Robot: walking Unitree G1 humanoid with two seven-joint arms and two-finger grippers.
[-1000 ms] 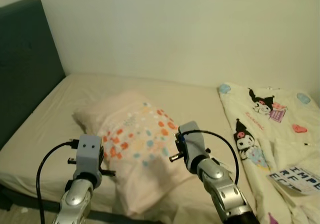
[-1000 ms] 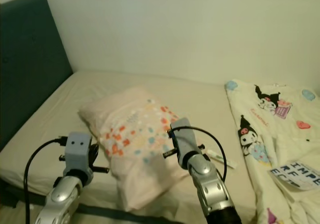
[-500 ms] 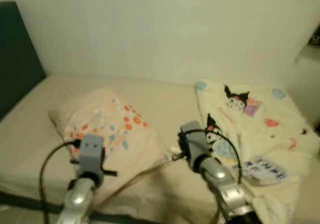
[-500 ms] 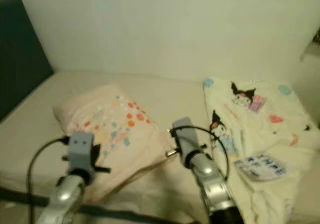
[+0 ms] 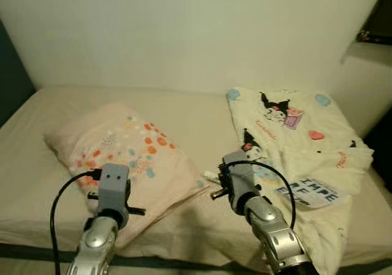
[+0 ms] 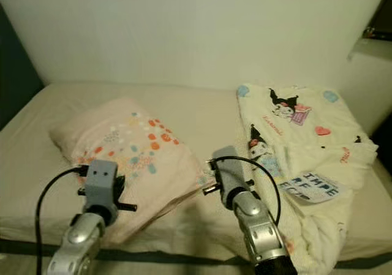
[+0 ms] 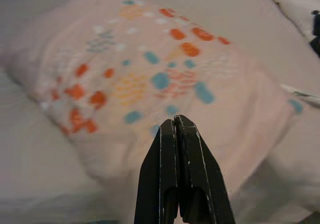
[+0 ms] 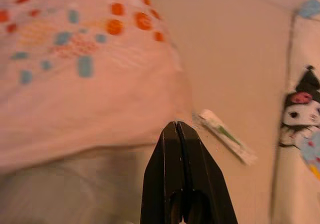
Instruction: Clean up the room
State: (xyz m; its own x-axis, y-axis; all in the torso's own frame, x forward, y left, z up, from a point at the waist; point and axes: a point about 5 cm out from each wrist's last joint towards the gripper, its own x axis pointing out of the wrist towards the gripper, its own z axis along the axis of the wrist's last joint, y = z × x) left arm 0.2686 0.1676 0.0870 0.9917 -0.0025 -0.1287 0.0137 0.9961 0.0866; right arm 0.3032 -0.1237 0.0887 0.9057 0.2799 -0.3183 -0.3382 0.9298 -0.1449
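A small white wrapper with green print was seen lying flat on the bare sheet of the bed, in the gap between the pillow and the blanket; as the one loose scrap in sight, it was judged the likeliest thing to be cleared away. The pillow, pale pink with orange and blue dots, was laid askew toward the near edge of the mattress, one corner reaching close to the wrapper. The cream blanket, printed with cartoon figures, was bunched over the robot's right half of the bed and spilled over its front edge, which suggested it was yet to be straightened. A printed sheet of paper was rested on its folds.

The right gripper was held above the sheet just short of the wrapper, its fingers pressed fully together with nothing between them. The left gripper was held over the pillow, likewise closed tight and empty. Both arms were raised level before the body, apparently as a travelling posture rather than a reach
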